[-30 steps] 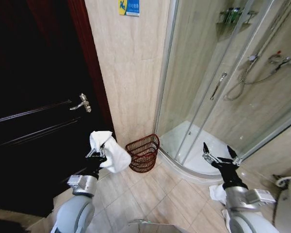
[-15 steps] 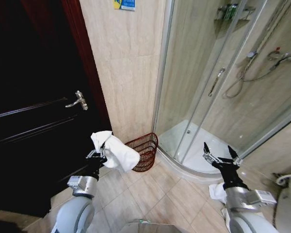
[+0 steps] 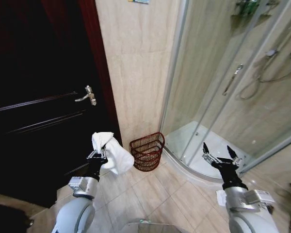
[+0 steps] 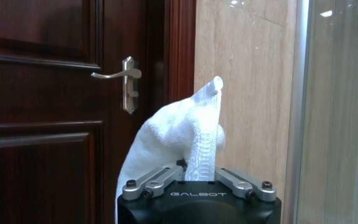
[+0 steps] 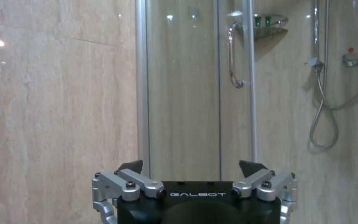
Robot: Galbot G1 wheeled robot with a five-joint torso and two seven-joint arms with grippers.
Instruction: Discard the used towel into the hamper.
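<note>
Carry step: left hand [image 3: 98, 154] clamped on the white towel [image 3: 114, 154], cloth bunched above the fingers and drooping toward the hamper [image 3: 148, 151]. Hamper sits on the tiled floor [image 3: 150, 194] against the beige wall [image 3: 136, 73], between the dark door [image 3: 39, 111] and the shower enclosure [image 3: 223, 97], standing upright. Towel is near the rim but not over it. Next, likely: bring the hand above the opening, then let go. Right hand [image 3: 218, 153] idle, fingers spread wide, by the shower base.
</note>
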